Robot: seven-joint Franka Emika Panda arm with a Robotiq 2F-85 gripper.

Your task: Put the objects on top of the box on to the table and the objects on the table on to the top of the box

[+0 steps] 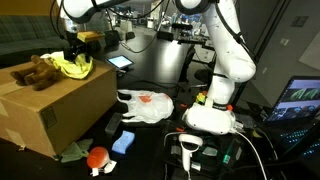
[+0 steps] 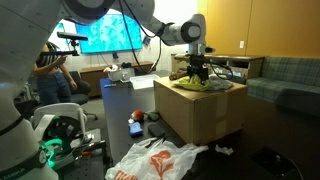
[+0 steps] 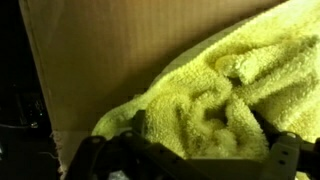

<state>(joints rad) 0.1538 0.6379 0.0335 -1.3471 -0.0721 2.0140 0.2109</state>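
Observation:
The box (image 1: 55, 110) (image 2: 200, 115) is a big brown carton standing on the black table (image 1: 185, 110). A crumpled yellow towel (image 1: 73, 67) (image 2: 196, 86) (image 3: 215, 95) and a brown plush toy (image 1: 34, 72) lie on top of the box. My gripper (image 1: 74, 47) (image 2: 197, 68) (image 3: 190, 152) hangs directly over the towel, open, with its fingers (image 3: 288, 150) standing on either side of the towel's folds. On the table lie a white plastic bag with orange print (image 1: 148, 105) (image 2: 150, 160), a blue block (image 1: 122, 142) and a red ball (image 1: 98, 157).
A green cloth (image 1: 75, 150) lies at the foot of the box. The robot's white base (image 1: 212, 115) stands beside the bag, with a VR controller (image 1: 190, 150) and cables in front. A person (image 2: 48, 72) and a wall screen (image 2: 108, 35) are behind.

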